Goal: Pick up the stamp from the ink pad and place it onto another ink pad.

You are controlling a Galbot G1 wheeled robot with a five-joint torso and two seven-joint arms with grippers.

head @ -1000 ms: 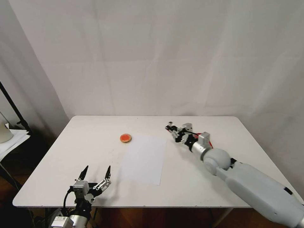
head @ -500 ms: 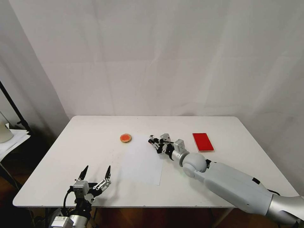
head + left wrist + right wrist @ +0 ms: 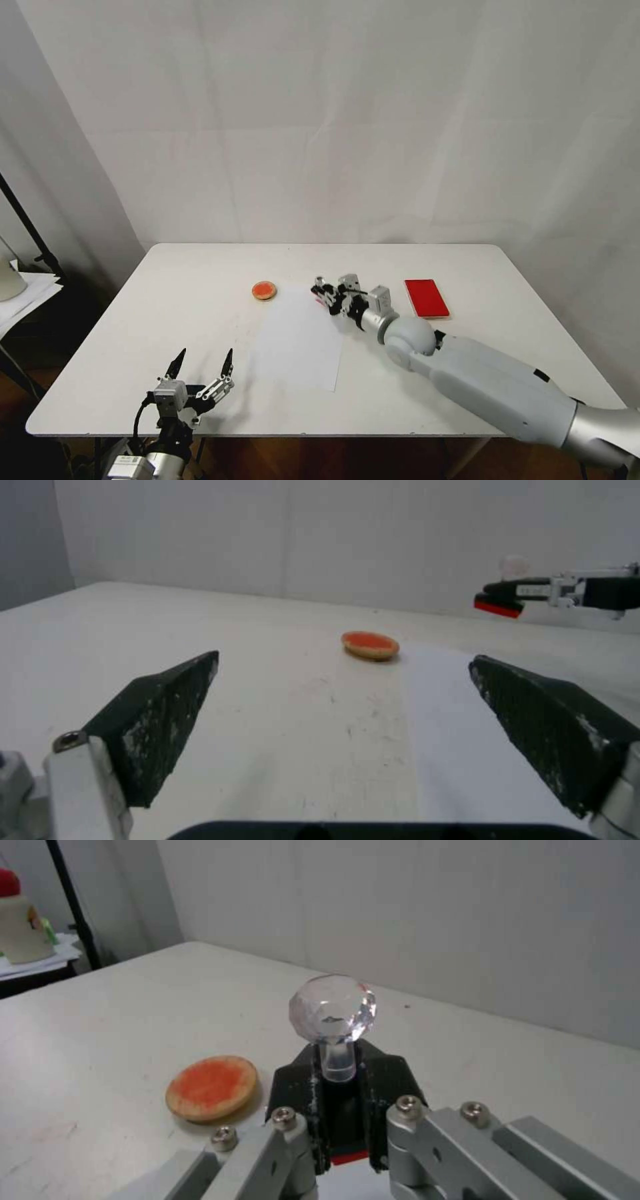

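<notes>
With the stamp (image 3: 331, 1040) lifted off the table (image 3: 167, 320), the scene reads from left to right as follows; the left gripper (image 3: 202, 363) is parked at the near left edge, its fingers (image 3: 160, 720) spread wide apart and holding nothing; the round ink pad (image 3: 265, 291) lies left of centre, just off the far left corner of a sheet of paper (image 3: 303, 340); the right gripper (image 3: 325, 294) hangs over the far edge of that sheet, a little right of the round pad, its fingers (image 3: 300, 1090) clamped on the black block of the stamp with the clear knob upright above them; the red rectangular ink pad (image 3: 427, 297) lies farther right, bare, well apart from the gripper.

Judged risks: the stamp is not yet over the round pad; a release at this position would drop it on the paper and leave a red mark; the round pad is small, so a slight sideways error could set the block on the tan rim and tip it; the grip covers only the block, so a tilted descent could twist the stamp between the fingers.

View differences: the right wrist view shows the grip on the block and a red strip at its base; the left wrist view shows the stamp raised well clear of the table, with its red underside; the head view alone places both pads together.
</notes>
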